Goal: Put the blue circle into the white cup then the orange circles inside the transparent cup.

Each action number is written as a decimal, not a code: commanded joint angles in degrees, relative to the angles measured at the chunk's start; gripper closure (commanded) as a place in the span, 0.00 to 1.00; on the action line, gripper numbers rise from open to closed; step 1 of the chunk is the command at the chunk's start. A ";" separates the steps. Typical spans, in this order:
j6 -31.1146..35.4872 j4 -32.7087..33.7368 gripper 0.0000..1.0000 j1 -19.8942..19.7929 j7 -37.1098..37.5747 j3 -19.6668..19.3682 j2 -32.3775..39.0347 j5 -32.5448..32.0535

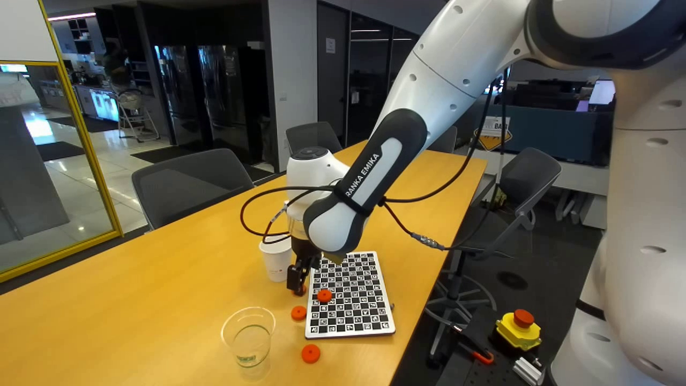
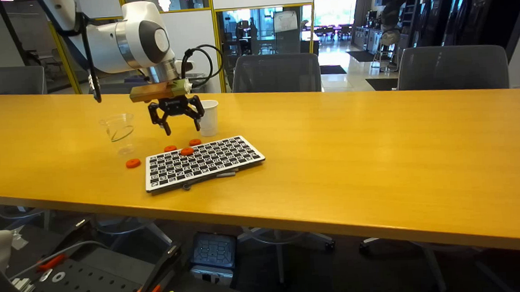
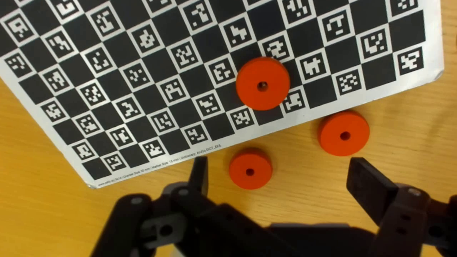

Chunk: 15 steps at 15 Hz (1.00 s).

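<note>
Several orange circles lie out: one point(image 1: 324, 295) on the checkered board, others point(image 1: 299, 313) point(image 1: 310, 354) on the table beside it. They show in both exterior views, one point(image 2: 194, 142) near the white cup. The white cup point(image 1: 277, 262) stands upright just behind my gripper; it also shows here point(image 2: 209, 119). The transparent cup point(image 1: 249, 340) stands upright near the discs and seems empty; it also shows here point(image 2: 120, 134). The blue circle is out of view; the white cup's inside is hidden. My gripper point(image 3: 278, 167) is open and empty above the table, one orange circle point(image 3: 251, 170) showing between its fingers.
A black-and-white checkered board point(image 2: 207, 163) lies on the wooden table point(image 2: 378, 157) next to the discs, with something thin and grey under its edge. Cables loop from the arm. Chairs point(image 1: 190, 185) stand round the table. An emergency stop point(image 1: 519, 329) is near the robot base.
</note>
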 commanded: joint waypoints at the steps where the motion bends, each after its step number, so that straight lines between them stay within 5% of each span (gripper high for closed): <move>1: 4.37 0.89 0.00 0.57 -0.19 -1.05 2.12 -0.21; 15: 3.03 8.83 0.00 -2.84 -8.86 1.07 9.89 6.63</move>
